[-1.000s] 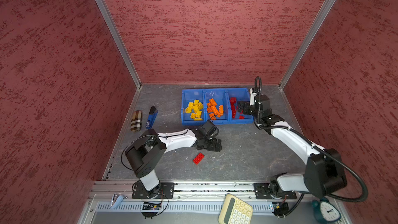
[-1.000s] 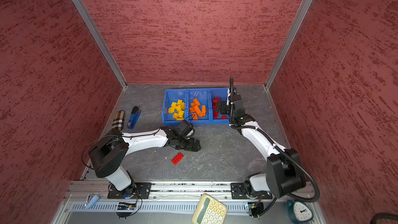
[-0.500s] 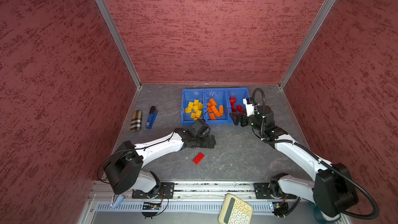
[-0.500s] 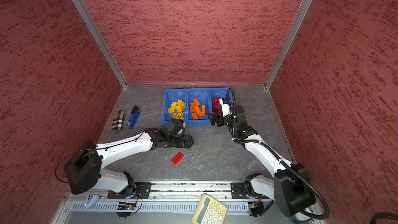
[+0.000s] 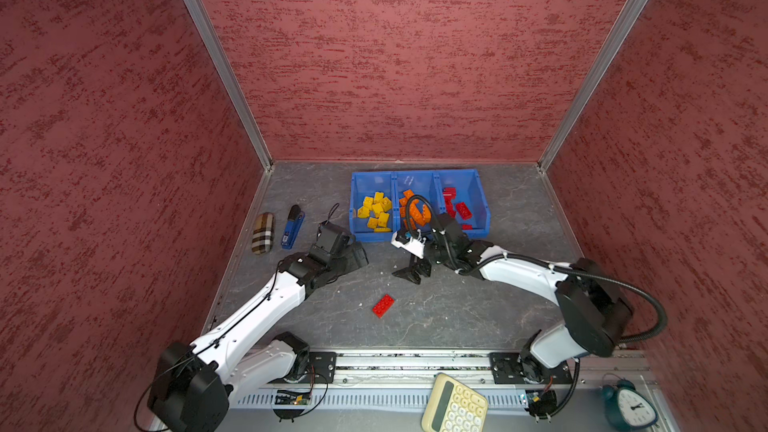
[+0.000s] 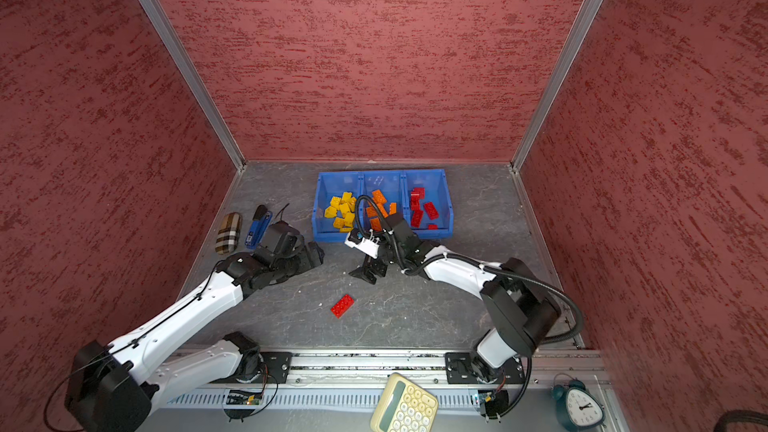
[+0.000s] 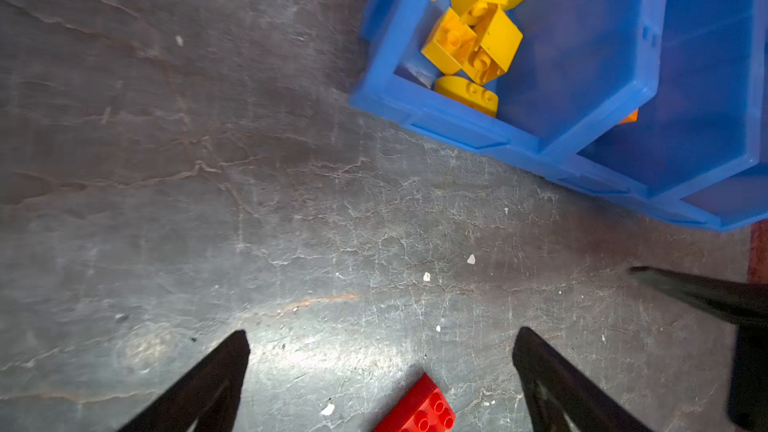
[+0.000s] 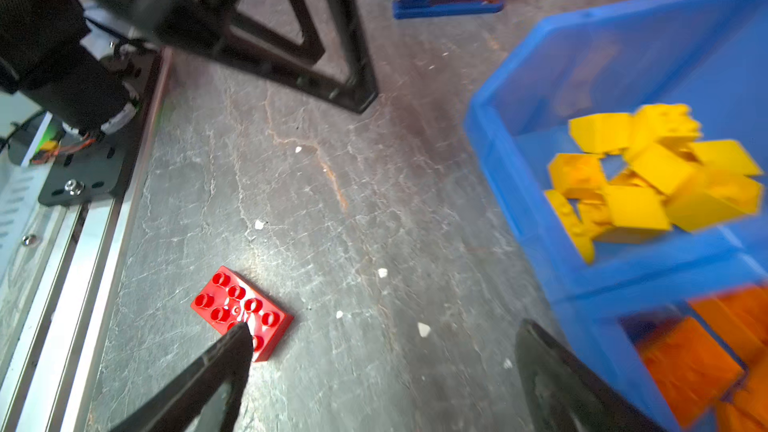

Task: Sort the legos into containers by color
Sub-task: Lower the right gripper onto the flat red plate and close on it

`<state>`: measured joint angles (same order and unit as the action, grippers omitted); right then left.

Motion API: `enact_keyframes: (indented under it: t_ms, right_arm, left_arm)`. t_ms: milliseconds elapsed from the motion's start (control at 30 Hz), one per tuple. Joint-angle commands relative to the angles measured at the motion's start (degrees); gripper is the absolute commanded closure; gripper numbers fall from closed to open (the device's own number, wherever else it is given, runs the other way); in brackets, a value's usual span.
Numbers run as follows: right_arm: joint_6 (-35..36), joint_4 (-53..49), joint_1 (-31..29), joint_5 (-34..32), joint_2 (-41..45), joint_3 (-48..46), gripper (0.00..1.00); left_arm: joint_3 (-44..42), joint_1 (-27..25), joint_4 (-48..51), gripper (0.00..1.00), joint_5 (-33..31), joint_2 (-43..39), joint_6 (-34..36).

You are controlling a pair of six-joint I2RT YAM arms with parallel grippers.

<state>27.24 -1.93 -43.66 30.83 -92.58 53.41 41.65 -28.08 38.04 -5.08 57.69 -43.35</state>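
Observation:
One red lego [image 5: 383, 305] [image 6: 343, 305] lies flat and alone on the grey floor, in front of the containers [image 5: 353, 205] [image 6: 316, 205]. The three blue bins hold yellow legos [image 5: 376, 211], orange legos [image 5: 413, 211] and red legos [image 5: 457, 205], left to right. My right gripper [image 5: 410, 274] [image 8: 384, 328] hangs open, well above the floor, just behind and right of the loose brick [image 8: 241, 311]. One fingertip overlaps the brick's edge in the right wrist view. My left gripper [image 5: 358, 257] [image 7: 381, 334] is open and empty, behind and left of the brick [image 7: 419, 409].
A blue stapler [image 5: 293, 226] and a plaid case [image 5: 262, 232] lie left of the bins by the left wall. The arm rail [image 5: 415, 361] runs along the front, with a calculator [image 5: 453, 407] and a clock [image 5: 631, 407] beyond it.
The right gripper has left the red bin and come down and forward towards the loose brick, still well above the floor. The left gripper has drawn back to the left, away from it.

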Motion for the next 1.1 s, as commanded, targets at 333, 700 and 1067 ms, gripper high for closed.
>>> enact_keyframes:
  t_ms: [333, 700, 1067]
  right_arm:
    - [25.9, -21.8, -10.8, -1.2, -20.2, 20.2, 0.05]
    - [29.4, -30.4, -11.4, 1.5, -22.8, 23.8, 0.09]
    - [23.1, -22.4, -11.2, 3.1, -17.2, 20.7, 0.09]
  left_arm:
    - [-6.2, 4.1, 3.8, 0.0, -2.9, -8.4, -5.9]
    - [-6.8, 4.2, 3.8, 0.01, -2.7, -8.4, -5.7]
    - [-7.5, 4.2, 1.4, 0.0, -1.0, -6.6, -5.9]
